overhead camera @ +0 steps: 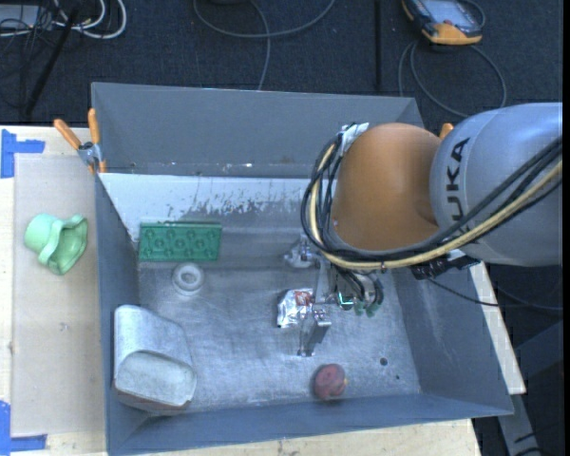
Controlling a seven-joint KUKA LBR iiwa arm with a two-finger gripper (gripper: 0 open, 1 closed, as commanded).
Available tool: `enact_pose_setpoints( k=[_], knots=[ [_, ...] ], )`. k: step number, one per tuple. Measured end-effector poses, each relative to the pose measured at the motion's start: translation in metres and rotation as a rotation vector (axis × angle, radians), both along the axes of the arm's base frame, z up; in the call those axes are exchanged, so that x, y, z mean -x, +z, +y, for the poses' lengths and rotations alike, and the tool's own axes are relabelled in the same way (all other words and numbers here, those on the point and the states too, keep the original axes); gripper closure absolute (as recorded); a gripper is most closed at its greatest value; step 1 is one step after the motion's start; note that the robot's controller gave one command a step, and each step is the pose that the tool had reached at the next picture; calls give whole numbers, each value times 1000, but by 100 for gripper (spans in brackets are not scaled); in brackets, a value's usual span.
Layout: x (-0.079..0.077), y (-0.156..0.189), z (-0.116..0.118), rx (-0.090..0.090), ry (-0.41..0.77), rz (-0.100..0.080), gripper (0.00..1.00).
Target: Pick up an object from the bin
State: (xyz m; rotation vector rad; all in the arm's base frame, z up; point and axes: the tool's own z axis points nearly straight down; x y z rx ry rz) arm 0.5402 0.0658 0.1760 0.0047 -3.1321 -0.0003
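Camera view: gripper (311, 333) low in mid bin (247, 141), right beside a crumpled foil wad (292, 309). Can't tell how open it is, or if it's got hold. Red ball (330, 381) nearby.

Light from above: bright inside the bin (256, 126), dim behind it.

The upper part of the bin's back wall is shaded, and lower down a pale band of glare runs across it, streaked where the metal is scratched. The bin's bottom shines in speckles. The arm (513, 188) and its orange cover (385, 188) have a soft sheen on top and shade the right slope beneath them. A crumpled silver wrapper (293, 310) glints. The table (38, 350) at left is brightly lit, while the dark floor (294, 55) beyond is dim.
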Motion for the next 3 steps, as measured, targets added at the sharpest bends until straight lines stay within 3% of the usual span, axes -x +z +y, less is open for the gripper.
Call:
enact_pose_setpoints(
  k=[1, 2, 3],
  knots=[
    [-34, -102, -50, 1, 25, -9, 0],
    [-36, -97, -49, -1, 25, -15, 100],
    [-22, 44, -55, 0, 87, -18, 100]
  ],
)
